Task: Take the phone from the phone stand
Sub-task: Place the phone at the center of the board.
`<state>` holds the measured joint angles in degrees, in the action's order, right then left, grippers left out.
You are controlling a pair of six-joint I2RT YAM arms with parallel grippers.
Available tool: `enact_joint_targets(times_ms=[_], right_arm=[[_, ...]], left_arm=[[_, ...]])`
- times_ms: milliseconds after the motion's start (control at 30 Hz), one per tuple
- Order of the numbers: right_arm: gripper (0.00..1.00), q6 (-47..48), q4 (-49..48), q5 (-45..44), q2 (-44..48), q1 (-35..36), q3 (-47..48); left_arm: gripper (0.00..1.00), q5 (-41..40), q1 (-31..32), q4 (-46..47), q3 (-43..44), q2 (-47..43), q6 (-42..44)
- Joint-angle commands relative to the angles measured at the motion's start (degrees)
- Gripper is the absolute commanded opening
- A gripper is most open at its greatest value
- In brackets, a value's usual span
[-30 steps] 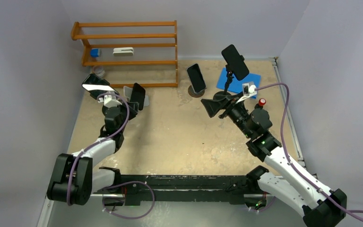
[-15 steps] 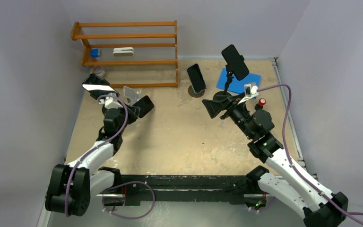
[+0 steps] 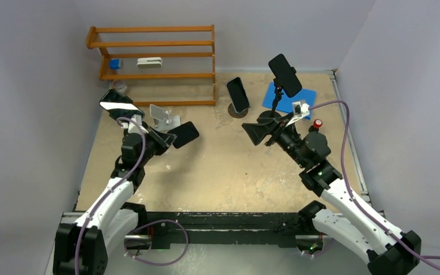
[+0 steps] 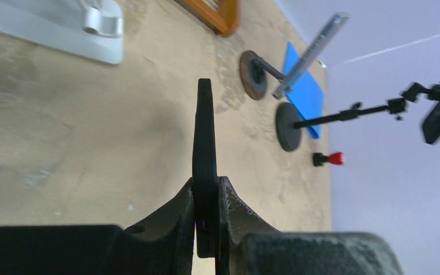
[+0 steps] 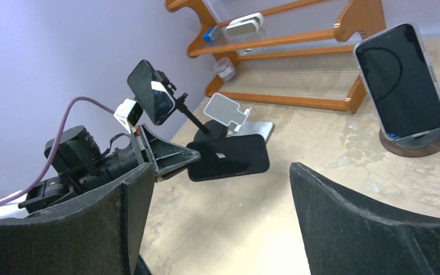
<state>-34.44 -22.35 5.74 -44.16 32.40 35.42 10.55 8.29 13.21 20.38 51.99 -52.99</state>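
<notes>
My left gripper is shut on a black phone and holds it above the table, to the right of the empty white phone stand. The left wrist view shows the phone edge-on between the jaws, with the white stand at the upper left. The right wrist view shows the held phone and the stand behind it. My right gripper is open and empty over the table's right half; its fingers frame the right wrist view.
A wooden rack stands at the back left. A second phone leans on a round wooden stand. Two more phones sit on arm mounts, one at the left and one at the back right. A blue pad and a red knob lie at the right.
My left gripper has carried the black phone off the white stand and to the right, turning it onto its side. The stand now stands bare. The right arm has barely moved.
</notes>
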Motion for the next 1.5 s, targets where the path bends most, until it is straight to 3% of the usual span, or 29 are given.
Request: enact_joint_targets(times_ms=[0, 300, 467, 700, 1200, 1467], right_arm=[[0.89, -2.75, -3.22, 4.5, 0.09, 0.2, 1.17], [0.9, -12.59, -12.45, 12.79, -1.47, 0.27, -4.43], [0.89, -21.02, -25.54, 16.34, -2.29, 0.42, -8.75], [0.89, -30.47, -45.5, 14.5, -9.24, 3.02, -13.54], [0.89, -32.56, -63.32, 9.99, -25.62, 12.42, -11.4], [0.89, -31.78, -66.71, 4.32, -27.36, 15.57, -11.74]], left_arm=[[0.0, 8.72, -0.3, 3.89, 3.42, -4.53, -9.54], [0.0, 13.77, -0.3, 13.32, -0.31, -11.46, -19.69], [0.0, 14.22, -0.25, 20.09, -2.66, -13.1, -24.77], [0.0, 14.82, -0.25, 24.92, -3.07, -14.73, -27.71], [0.0, 17.28, 0.3, 21.42, -0.47, -19.17, -27.38], [0.0, 17.36, 1.72, 20.72, 1.07, -19.13, -25.45]])
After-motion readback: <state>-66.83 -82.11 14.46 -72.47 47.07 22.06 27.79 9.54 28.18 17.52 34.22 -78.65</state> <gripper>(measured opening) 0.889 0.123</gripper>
